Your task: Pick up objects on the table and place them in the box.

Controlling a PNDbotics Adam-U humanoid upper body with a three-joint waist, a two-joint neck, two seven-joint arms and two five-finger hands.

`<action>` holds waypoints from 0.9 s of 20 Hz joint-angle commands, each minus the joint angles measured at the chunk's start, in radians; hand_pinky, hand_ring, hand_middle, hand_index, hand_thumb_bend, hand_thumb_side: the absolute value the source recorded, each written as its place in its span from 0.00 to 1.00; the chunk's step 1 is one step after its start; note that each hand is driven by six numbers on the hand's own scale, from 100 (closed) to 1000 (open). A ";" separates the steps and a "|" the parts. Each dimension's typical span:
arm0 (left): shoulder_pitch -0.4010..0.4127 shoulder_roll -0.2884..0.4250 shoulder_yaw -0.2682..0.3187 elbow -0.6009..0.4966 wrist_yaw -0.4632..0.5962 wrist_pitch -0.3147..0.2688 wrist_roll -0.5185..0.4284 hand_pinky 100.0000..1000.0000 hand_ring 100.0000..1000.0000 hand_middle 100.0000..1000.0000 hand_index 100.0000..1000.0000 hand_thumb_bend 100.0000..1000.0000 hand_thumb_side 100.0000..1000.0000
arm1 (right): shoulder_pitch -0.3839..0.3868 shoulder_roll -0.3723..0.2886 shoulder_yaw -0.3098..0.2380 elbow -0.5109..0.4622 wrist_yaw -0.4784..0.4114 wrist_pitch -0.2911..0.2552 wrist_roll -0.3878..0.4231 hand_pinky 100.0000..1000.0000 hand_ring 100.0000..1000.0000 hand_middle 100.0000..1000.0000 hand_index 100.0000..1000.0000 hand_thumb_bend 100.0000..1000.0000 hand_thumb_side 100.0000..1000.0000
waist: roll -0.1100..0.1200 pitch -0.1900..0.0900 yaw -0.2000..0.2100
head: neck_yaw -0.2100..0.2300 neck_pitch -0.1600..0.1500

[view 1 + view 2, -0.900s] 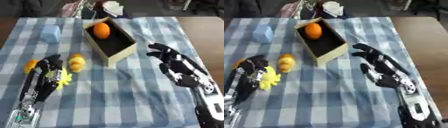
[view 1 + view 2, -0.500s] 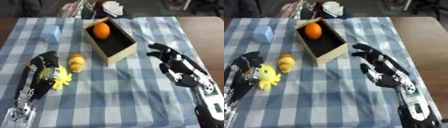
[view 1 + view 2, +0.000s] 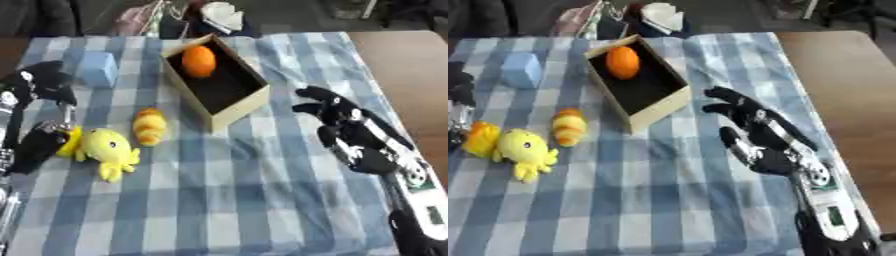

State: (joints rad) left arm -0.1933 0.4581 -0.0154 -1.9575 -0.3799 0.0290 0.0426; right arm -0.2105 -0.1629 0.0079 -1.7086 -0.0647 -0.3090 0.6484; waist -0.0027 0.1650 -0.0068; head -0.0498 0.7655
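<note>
Left hand (image 3: 39,82): cut off at left edge, dark and blurred, finger pose impossible to tell. Small orange-yellow piece (image 3: 481,137) beside yellow octopus toy (image 3: 107,149), half hidden, unidentifiable. Open checked cloth (image 3: 236,200) across most of table. Box (image 3: 229,105) lying askew near far edge, orange (image 3: 199,61) inside at far end. Striped orange-yellow toy (image 3: 150,126) just left of box. Blue block (image 3: 98,69) far left. Right hand (image 3: 346,125): right of box, fingers spread and relaxed, holding nothing.
</note>
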 commanded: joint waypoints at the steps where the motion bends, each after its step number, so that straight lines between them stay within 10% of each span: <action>1: -0.032 0.136 0.029 -0.001 -0.033 0.032 -0.022 0.68 0.69 0.66 0.84 0.07 0.45 | -0.005 -0.012 0.003 -0.016 -0.007 0.003 0.003 1.00 0.88 0.95 1.00 0.00 0.40 | 0.017 -0.018 -0.007 | -0.001 0.004; 11: -0.210 0.465 -0.013 0.228 -0.156 0.020 -0.228 0.74 0.72 0.73 0.87 0.30 0.41 | -0.010 -0.023 0.016 -0.012 -0.013 0.004 0.018 1.00 0.88 0.95 1.00 0.00 0.39 | 0.025 -0.007 -0.052 | 0.016 0.004; 18: -0.360 0.522 -0.086 0.372 -0.322 -0.078 -0.416 0.75 0.72 0.75 0.88 0.45 0.39 | -0.014 -0.036 0.029 -0.006 -0.017 0.002 0.030 1.00 0.88 0.95 1.00 0.00 0.39 | 0.035 0.000 -0.079 | 0.047 0.004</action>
State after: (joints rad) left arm -0.5350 0.9332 -0.0997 -1.5997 -0.6699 -0.0356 -0.3459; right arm -0.2115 -0.1789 0.0340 -1.7069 -0.0725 -0.3049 0.6747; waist 0.0173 0.1663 -0.0865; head -0.0085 0.7655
